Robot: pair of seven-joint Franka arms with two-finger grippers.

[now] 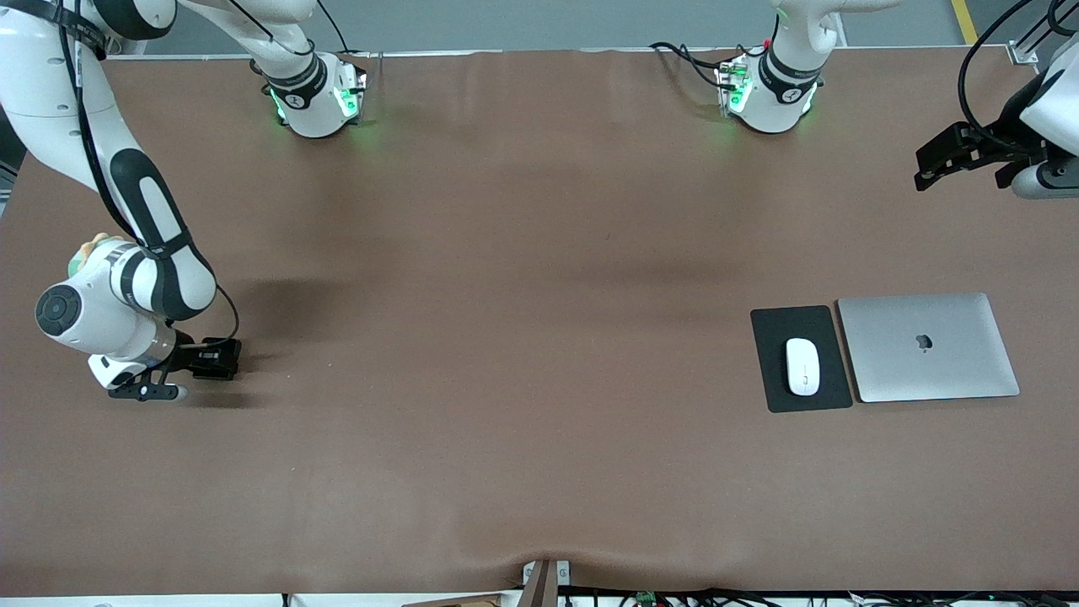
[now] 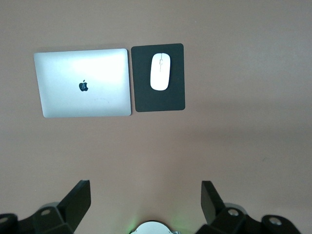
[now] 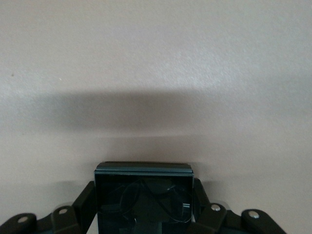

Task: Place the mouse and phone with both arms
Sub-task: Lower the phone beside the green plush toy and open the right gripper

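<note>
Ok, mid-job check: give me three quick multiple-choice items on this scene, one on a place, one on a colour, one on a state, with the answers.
1. Where is the mouse?
A. on the laptop
B. on the black mouse pad
C. on bare table

2. What colour is the closed laptop?
A. silver
B. black
C. white

3. What is the right end effector doing?
A. open and empty
B. shut on the phone
C. shut on the mouse

Answers:
1 B, the white mouse lies on the pad beside the laptop.
2 A, its lid is silver with a dark logo.
3 B, the right wrist view shows the black phone clamped between its fingers, while the left end effector is open.
</note>
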